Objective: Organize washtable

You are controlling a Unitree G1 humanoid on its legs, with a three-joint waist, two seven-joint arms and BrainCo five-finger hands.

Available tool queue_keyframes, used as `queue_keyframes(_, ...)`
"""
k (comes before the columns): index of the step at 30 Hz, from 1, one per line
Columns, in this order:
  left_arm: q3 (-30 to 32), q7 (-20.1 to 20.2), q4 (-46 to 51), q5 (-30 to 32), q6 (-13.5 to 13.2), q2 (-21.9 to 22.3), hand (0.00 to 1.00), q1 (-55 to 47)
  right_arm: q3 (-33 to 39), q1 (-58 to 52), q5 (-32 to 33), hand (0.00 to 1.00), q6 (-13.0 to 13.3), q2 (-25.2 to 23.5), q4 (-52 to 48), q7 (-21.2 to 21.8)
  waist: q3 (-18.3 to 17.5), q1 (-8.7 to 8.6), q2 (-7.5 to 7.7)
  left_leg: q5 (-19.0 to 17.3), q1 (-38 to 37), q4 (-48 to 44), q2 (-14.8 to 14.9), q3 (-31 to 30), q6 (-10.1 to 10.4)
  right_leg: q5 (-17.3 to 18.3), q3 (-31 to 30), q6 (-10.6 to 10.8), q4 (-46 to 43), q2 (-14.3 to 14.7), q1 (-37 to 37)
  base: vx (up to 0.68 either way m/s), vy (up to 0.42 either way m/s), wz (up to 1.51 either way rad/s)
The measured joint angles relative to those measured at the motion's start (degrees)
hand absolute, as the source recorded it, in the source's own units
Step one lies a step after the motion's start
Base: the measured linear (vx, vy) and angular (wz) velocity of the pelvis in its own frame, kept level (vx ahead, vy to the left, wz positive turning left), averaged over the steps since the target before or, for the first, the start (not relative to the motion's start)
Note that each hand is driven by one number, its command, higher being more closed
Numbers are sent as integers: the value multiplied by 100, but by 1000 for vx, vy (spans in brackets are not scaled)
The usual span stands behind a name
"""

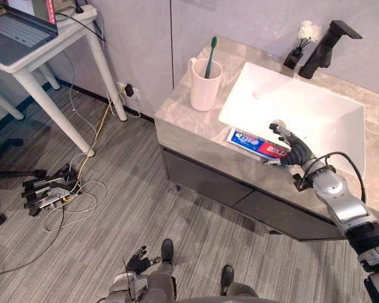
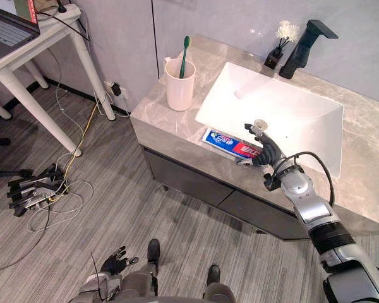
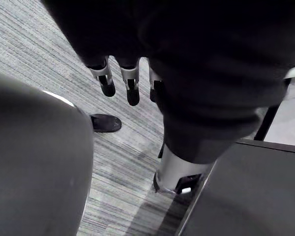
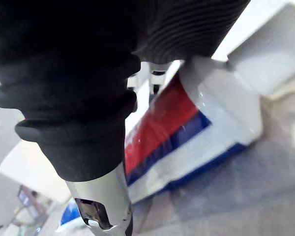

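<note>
A red, white and blue toothpaste tube (image 1: 254, 143) lies flat on the marble counter (image 1: 183, 126), along the front rim of the white sink (image 1: 341, 142). My right hand (image 1: 292, 150) hovers over the tube's right end with its fingers stretched toward the basin and nothing gripped. In the right wrist view the tube (image 4: 177, 132) lies just past the thumb (image 4: 102, 206). A white cup (image 1: 204, 85) holding a green toothbrush (image 1: 210, 55) stands at the counter's left end. My left hand (image 1: 138, 259) hangs low over the floor, its fingers (image 3: 108, 83) relaxed.
A black faucet (image 1: 325, 47) and a small dark bottle with white flowers (image 1: 301, 44) stand behind the sink. To the left stands a white table (image 1: 57, 47) with a laptop. Cables and a power strip (image 1: 47, 189) lie on the floor beneath it.
</note>
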State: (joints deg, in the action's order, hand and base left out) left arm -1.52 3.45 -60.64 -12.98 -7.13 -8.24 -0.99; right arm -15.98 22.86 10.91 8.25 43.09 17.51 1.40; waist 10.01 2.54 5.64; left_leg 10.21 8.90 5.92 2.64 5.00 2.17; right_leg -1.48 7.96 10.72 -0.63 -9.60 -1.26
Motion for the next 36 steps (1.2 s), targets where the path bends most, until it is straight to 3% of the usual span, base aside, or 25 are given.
queue_keyframes(4, -1, -1, -15, 6, 1, -3, 0, -8, 23, 7, 34, 0, 1, -1, 18, -6, 7, -9, -51, -72, -61, 3, 246, 16, 42, -316, 9, -119, -2, 227, 6, 5, -7, -12)
queue_keyframes(10, -7, -1, -17, 6, 4, 76, 0, -17, 68, 8, 35, 0, 1, -2, 19, -8, 22, -15, -214, -82, -60, 3, 289, -6, 29, -327, 25, -144, -16, 268, -1, -49, 2, 0)
queue_keyframes(11, -7, -2, -17, 6, 4, 96, 0, -24, 92, 8, 35, 0, 1, -2, 19, -8, 22, -11, -253, -80, -52, 3, 289, -8, 31, -285, 33, -205, -18, 271, -5, -93, -20, 2)
queue_keyframes(13, -4, -4, -21, 7, 4, 110, 0, -23, 218, 36, 35, 0, 1, 0, 41, -12, 31, -17, -270, -46, -18, 3, 182, -20, 77, 151, 165, -283, -38, 187, -20, -94, -51, 10)
queue_keyframes(19, 0, 9, -23, 4, 6, 124, 0, -61, 253, 31, 37, 0, -2, 7, 168, -19, -6, -47, -328, -58, 54, 1, 232, -7, 100, 249, 106, -226, 30, 242, -98, -25, -29, -6)
queue_keyframes(21, 4, 9, -13, 2, -15, 94, 0, -50, 255, 35, 37, 0, -2, 5, 193, -18, -10, -33, -241, -14, 57, 1, 195, 0, 61, 245, 92, -197, 49, 159, -92, 78, 7, 2)
queue_keyframes(28, 7, -1, -11, 3, -16, 87, 0, -33, 256, 216, 38, 0, -9, -88, 439, -16, 1, -15, -167, 40, 15, 1, -38, -22, 28, 51, 153, -35, 30, -48, 9, 108, 33, 10)
queue_keyframes(33, 6, 0, -15, 7, -13, 73, 0, -38, 258, 275, 45, 0, -9, -160, 438, -22, 5, -21, -184, -64, -78, 4, 193, -18, 37, -353, 146, -82, 22, 209, 13, 27, 6, -12)
queue_keyframes(36, 2, -3, -15, 8, -12, 74, 0, -46, 258, 274, 48, 0, -9, -164, 438, -22, 5, -24, -207, -85, -84, 5, 254, -37, 19, -385, 151, -119, -19, 249, 6, -23, -4, 0)
